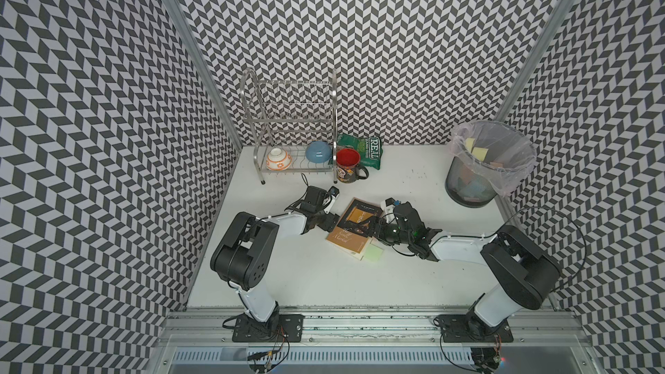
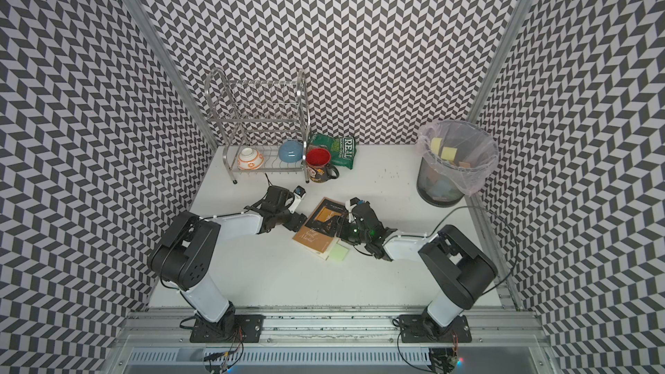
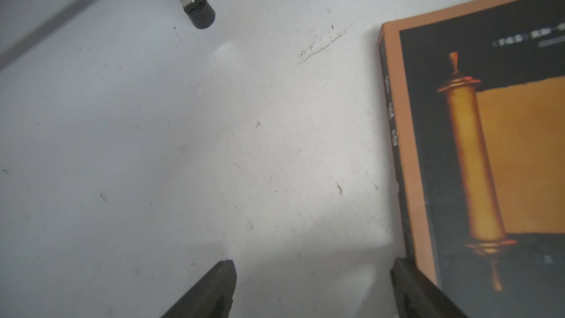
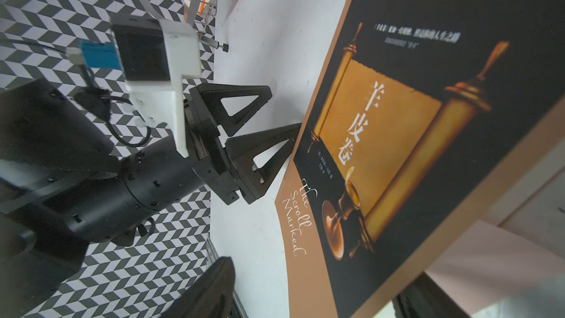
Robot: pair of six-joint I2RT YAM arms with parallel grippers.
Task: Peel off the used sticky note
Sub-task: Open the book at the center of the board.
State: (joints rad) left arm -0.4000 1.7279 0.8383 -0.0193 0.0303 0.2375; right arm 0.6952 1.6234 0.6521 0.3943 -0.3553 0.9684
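The green sticky note [image 1: 373,254] lies just beside the right gripper [image 1: 375,232]; both grippers' jaws gape, holding nothing

Bright, even light in both top views, walls bowing at the edges; wrist views softer — the book's small print blurred (title readable in the right one), worktop [image 3: 214,148] glare-patched.

both top views looked steeply down from high above the arm bases, taking in the whole table [image 1: 324,282]. the left wrist camera sat low behind its pincer [image 3: 312,289], close over the table, the book [image 3: 489,163] beside one fingertip. the right wrist camera, tilted, shared that book [image 4: 412,148] and faced the left pincer [image 4: 275,111].
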